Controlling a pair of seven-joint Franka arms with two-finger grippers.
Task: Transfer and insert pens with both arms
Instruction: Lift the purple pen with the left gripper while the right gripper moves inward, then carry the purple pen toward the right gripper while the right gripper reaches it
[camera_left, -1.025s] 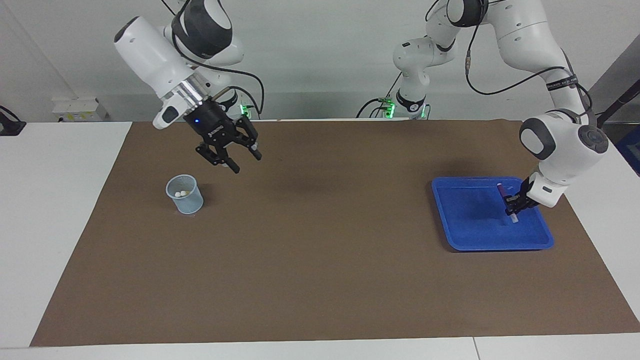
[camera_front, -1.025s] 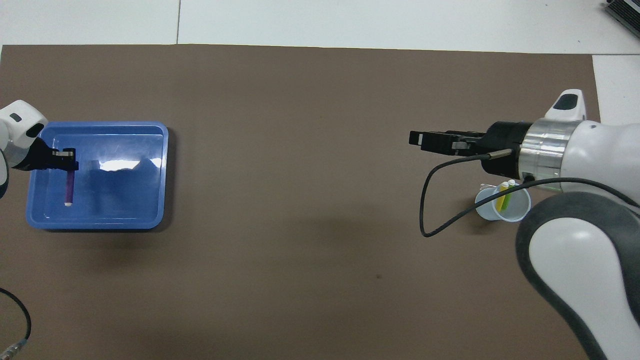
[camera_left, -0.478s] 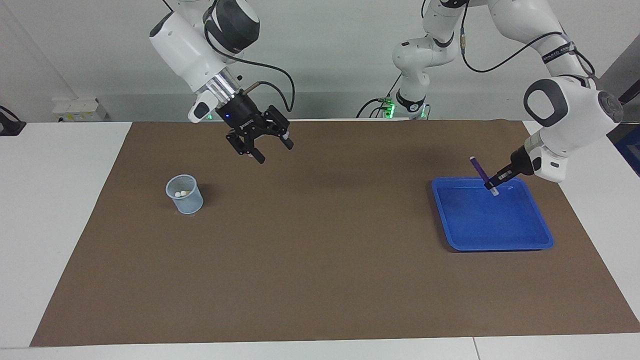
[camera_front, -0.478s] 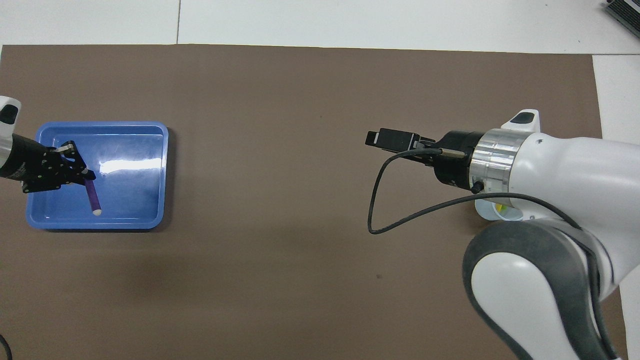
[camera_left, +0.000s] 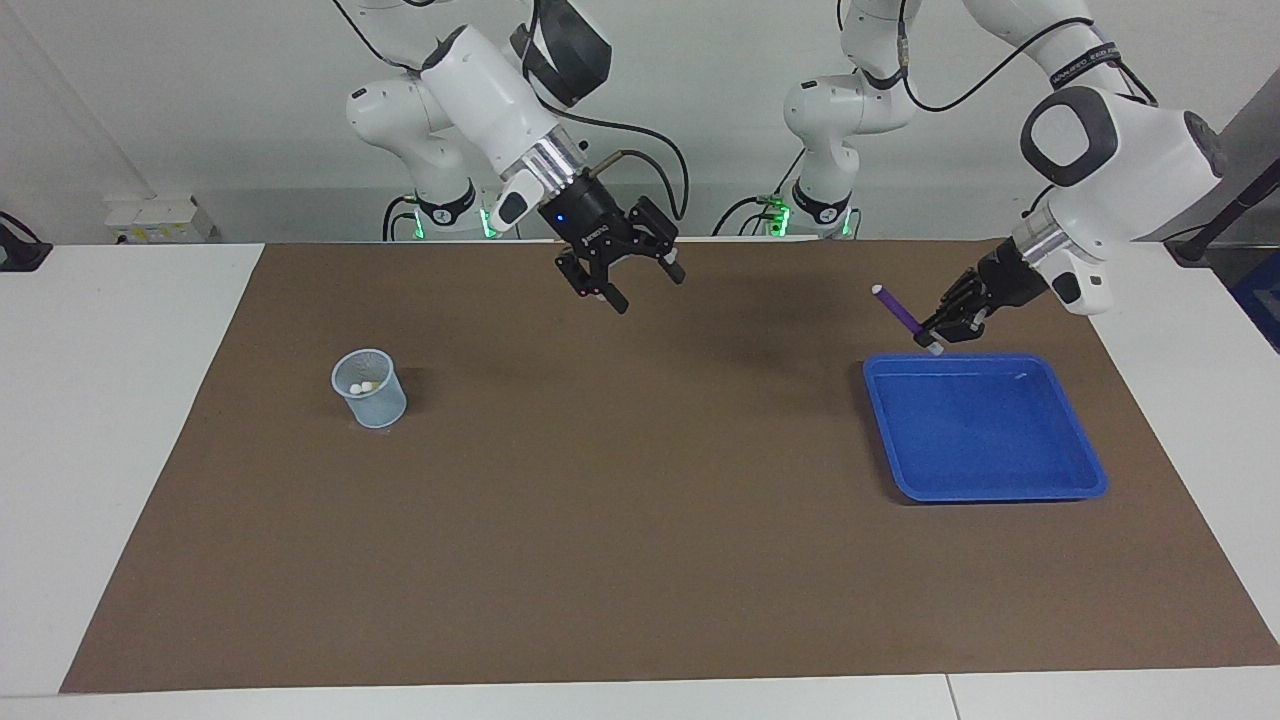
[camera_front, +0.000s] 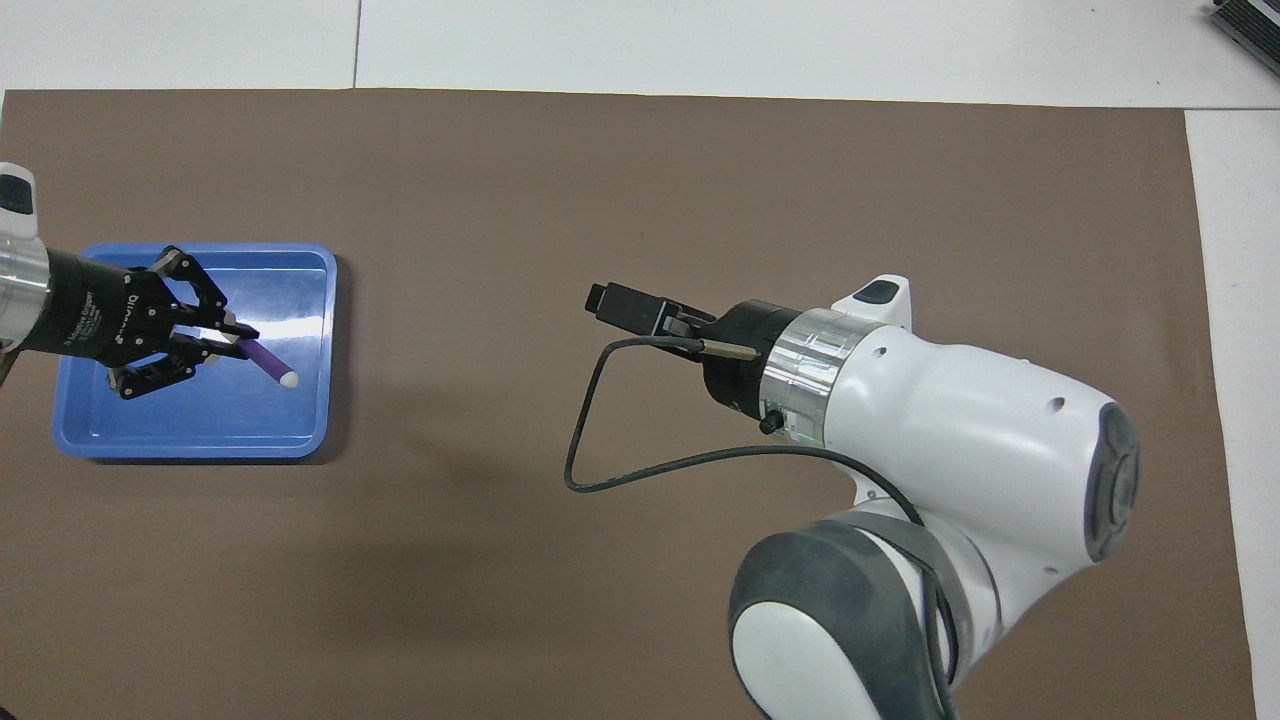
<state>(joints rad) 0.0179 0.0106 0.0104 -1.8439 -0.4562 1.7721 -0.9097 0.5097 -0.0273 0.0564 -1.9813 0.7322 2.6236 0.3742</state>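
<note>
Cup (camera_left: 369, 388) and tray (camera_left: 985, 482) well apart on mat (camera_left: 640, 520).

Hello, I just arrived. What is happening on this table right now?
Two arms are moving pens into a cup. The left gripper is shut on the purple pen and holds it in the air at the edge of the blue tray, which holds nothing else. The right gripper is open and empty, up over the middle of the mat, turned toward the pen. The cup, toward the right arm's end, already holds two pens.
</note>
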